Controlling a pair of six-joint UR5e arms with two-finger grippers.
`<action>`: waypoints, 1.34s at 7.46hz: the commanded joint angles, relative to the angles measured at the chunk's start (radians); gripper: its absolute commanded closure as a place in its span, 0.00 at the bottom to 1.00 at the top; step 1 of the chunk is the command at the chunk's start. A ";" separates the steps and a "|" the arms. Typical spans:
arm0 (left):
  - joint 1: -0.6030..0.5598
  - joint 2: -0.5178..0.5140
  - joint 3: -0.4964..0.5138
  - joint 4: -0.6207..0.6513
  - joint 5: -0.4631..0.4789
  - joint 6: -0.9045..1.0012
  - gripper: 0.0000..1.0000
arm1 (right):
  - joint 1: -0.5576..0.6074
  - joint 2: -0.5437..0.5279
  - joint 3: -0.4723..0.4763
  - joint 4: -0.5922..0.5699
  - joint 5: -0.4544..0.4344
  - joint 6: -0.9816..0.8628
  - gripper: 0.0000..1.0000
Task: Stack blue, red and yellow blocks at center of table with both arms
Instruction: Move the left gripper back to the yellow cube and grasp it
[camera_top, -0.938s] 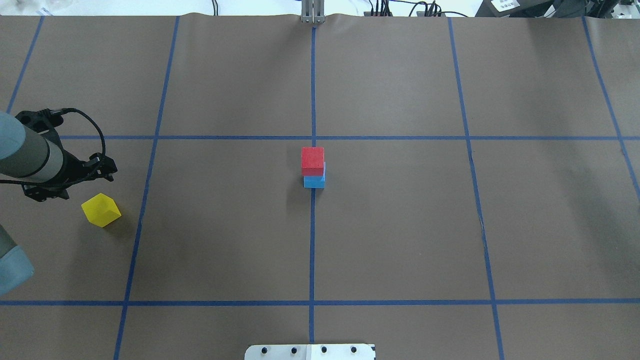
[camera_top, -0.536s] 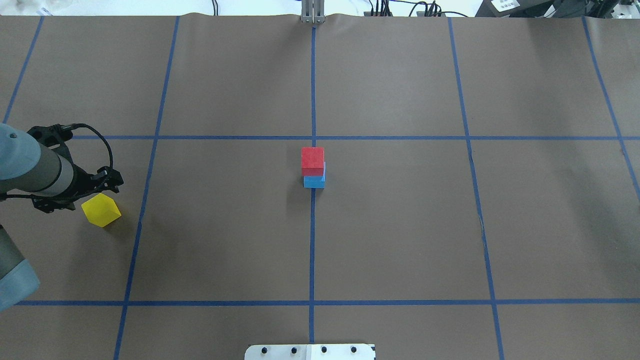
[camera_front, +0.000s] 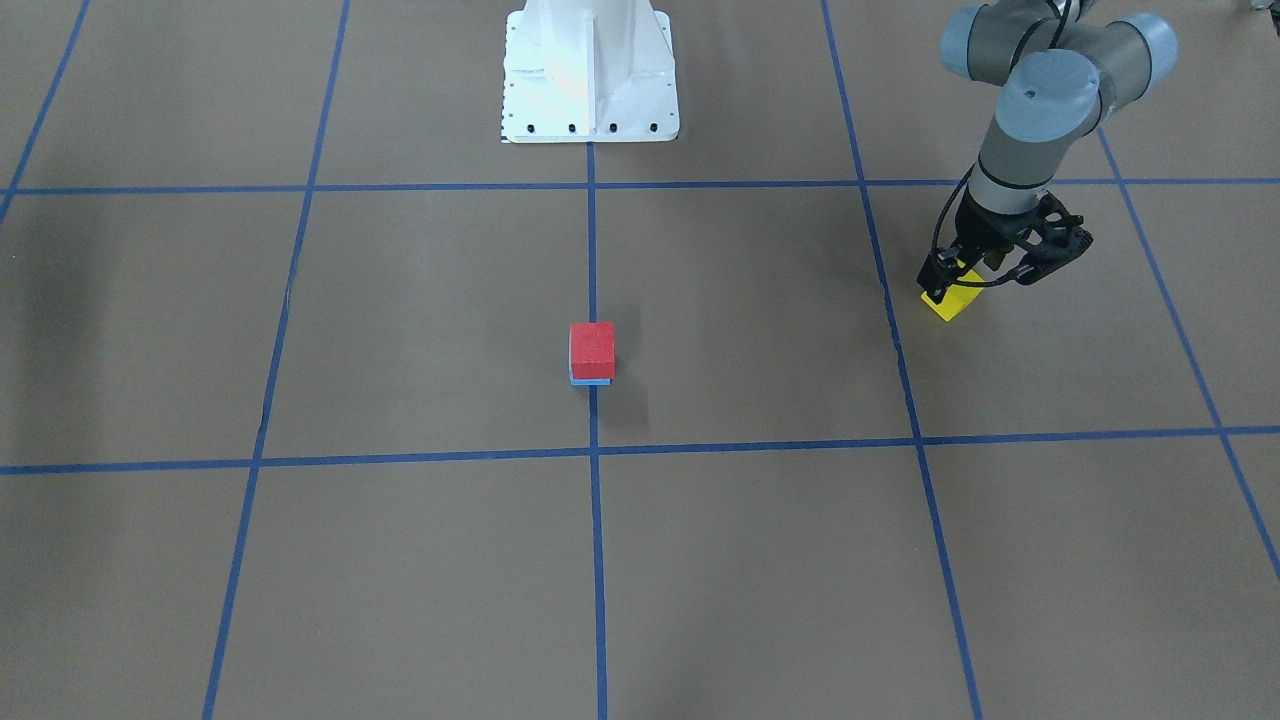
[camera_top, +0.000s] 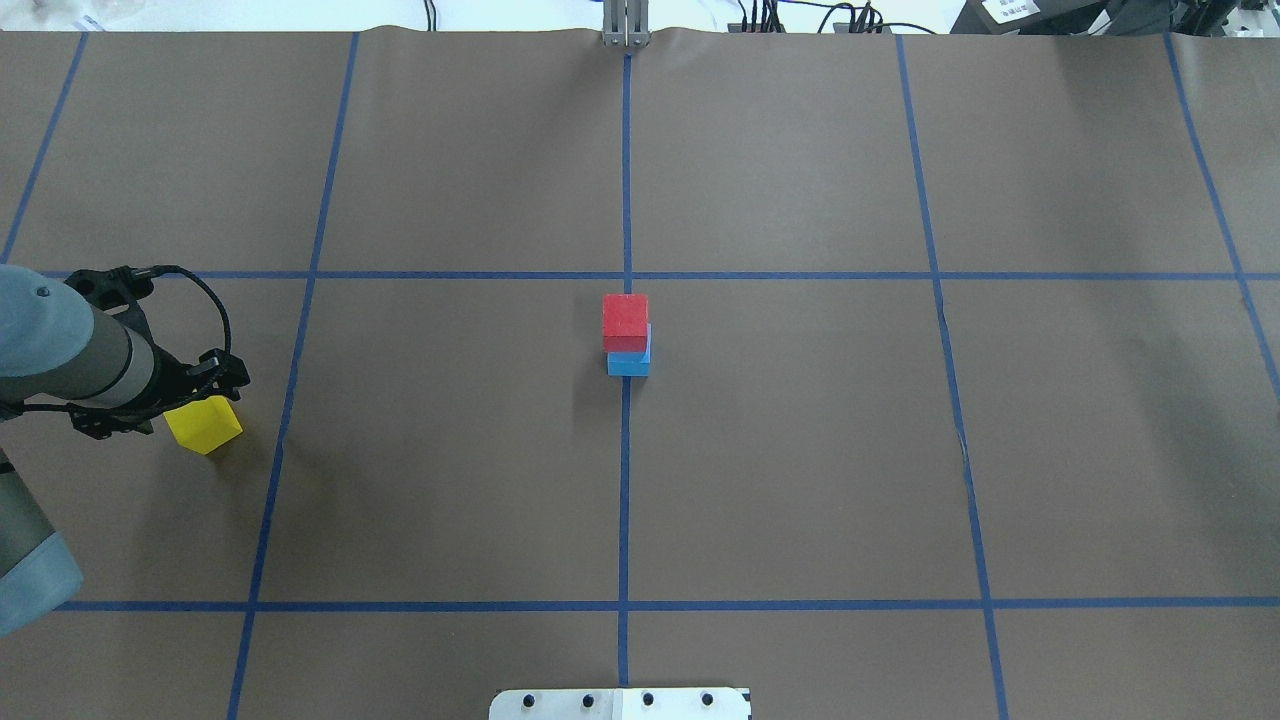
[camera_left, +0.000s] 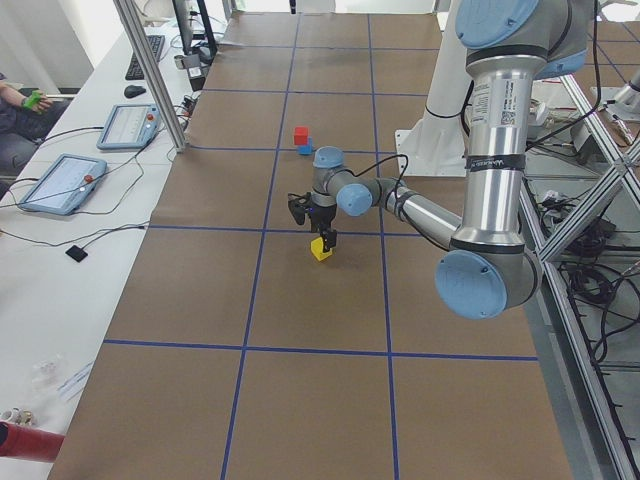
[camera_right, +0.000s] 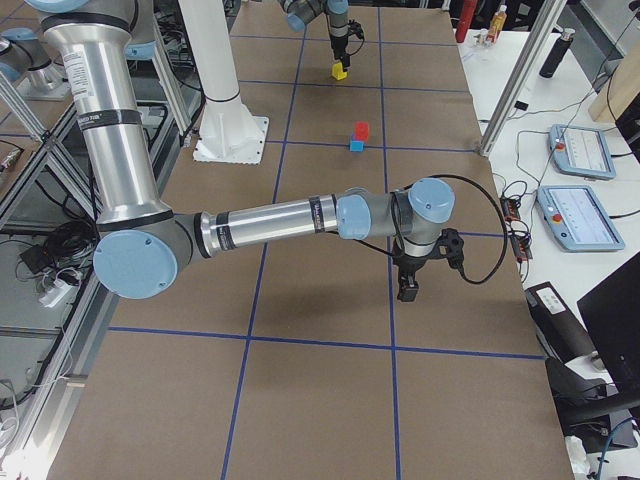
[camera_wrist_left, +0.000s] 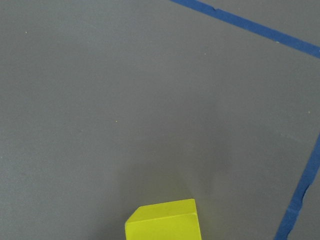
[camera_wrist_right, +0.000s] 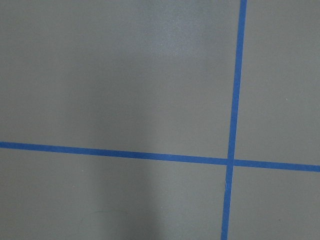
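Note:
A red block (camera_top: 625, 318) sits on a blue block (camera_top: 628, 365) at the table's centre; the stack also shows in the front-facing view, red (camera_front: 592, 347) over blue (camera_front: 590, 381). A yellow block (camera_top: 208, 428) lies on the table at the far left, also seen in the front-facing view (camera_front: 952, 303) and at the bottom of the left wrist view (camera_wrist_left: 164, 222). My left gripper (camera_top: 190, 398) is open, right over the yellow block, its fingers still above it (camera_front: 975, 278). My right gripper (camera_right: 408, 290) shows only in the exterior right view, low over bare table; it is open.
The robot's white base (camera_front: 590, 70) stands at the table's edge behind the centre line. Blue tape lines (camera_top: 625, 480) divide the brown table into squares. Tablets (camera_right: 578, 150) lie on a side bench past the far edge.
My left gripper has moved nearer and lower, from beside the yellow block to over it, now covering part of it. The blocks have not moved.

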 joint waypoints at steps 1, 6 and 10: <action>0.001 -0.004 0.036 -0.035 0.000 0.000 0.00 | 0.000 0.002 -0.002 0.000 -0.002 0.000 0.01; 0.018 -0.004 0.038 -0.039 -0.003 0.000 0.83 | 0.000 -0.003 0.001 0.000 -0.005 0.000 0.01; 0.012 -0.016 -0.125 0.130 -0.036 0.152 1.00 | 0.000 0.000 0.001 0.000 -0.007 0.000 0.01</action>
